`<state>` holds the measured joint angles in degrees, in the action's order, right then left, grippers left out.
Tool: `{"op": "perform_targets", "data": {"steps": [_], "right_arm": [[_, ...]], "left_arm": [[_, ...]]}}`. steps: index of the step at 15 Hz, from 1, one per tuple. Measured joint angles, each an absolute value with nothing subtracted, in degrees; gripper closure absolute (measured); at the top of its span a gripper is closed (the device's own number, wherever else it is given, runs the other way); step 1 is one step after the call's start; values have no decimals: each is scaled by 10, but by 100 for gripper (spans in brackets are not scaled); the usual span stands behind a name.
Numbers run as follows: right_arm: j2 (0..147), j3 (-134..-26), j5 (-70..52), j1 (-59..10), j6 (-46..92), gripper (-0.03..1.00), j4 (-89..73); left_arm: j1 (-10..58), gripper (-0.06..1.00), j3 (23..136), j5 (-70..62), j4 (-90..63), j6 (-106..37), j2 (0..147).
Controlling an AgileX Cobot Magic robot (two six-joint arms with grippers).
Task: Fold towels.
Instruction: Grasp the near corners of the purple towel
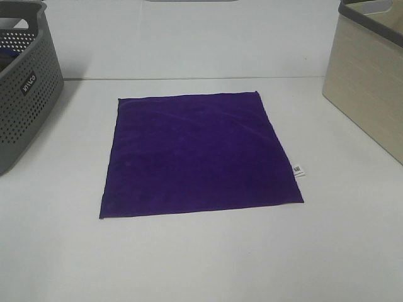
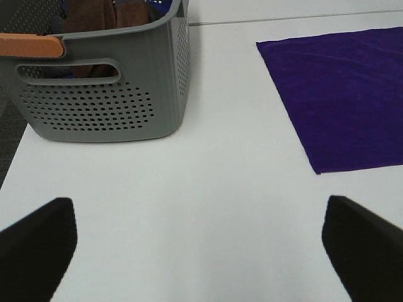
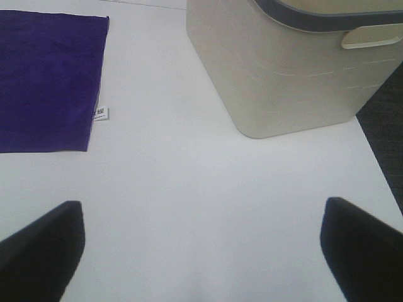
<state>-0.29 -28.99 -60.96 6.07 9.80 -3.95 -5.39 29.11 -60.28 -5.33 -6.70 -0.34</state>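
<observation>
1. The purple towel (image 1: 200,154) is lying flat and unfolded in the middle of the white worktop (image 1: 201,264), with its small white tag (image 1: 298,170) sticking out from the right edge near the front corner.
2. The left pincer (image 2: 201,248) is hanging over bare worktop with its jaws spread wide and gripping nothing, near the grey basket (image 2: 107,82).
3. The right pincer (image 3: 201,248) is also gaping empty, over bare worktop between the towel and the beige bin (image 3: 289,69).
4. The plush cloth is looking light, soft and limp, so it is probably going to sag and drag when lifted. Pinching the two front corners, one per pincer, is looking like the surest hold.
</observation>
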Motion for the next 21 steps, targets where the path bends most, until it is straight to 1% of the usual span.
{"op": "perform_targets", "data": {"steps": [21], "right_arm": [[-3,-290,-610,61,98,-2,-40]], "left_arm": [[-54,-4,291,-603,-53,-67,-3]]}}
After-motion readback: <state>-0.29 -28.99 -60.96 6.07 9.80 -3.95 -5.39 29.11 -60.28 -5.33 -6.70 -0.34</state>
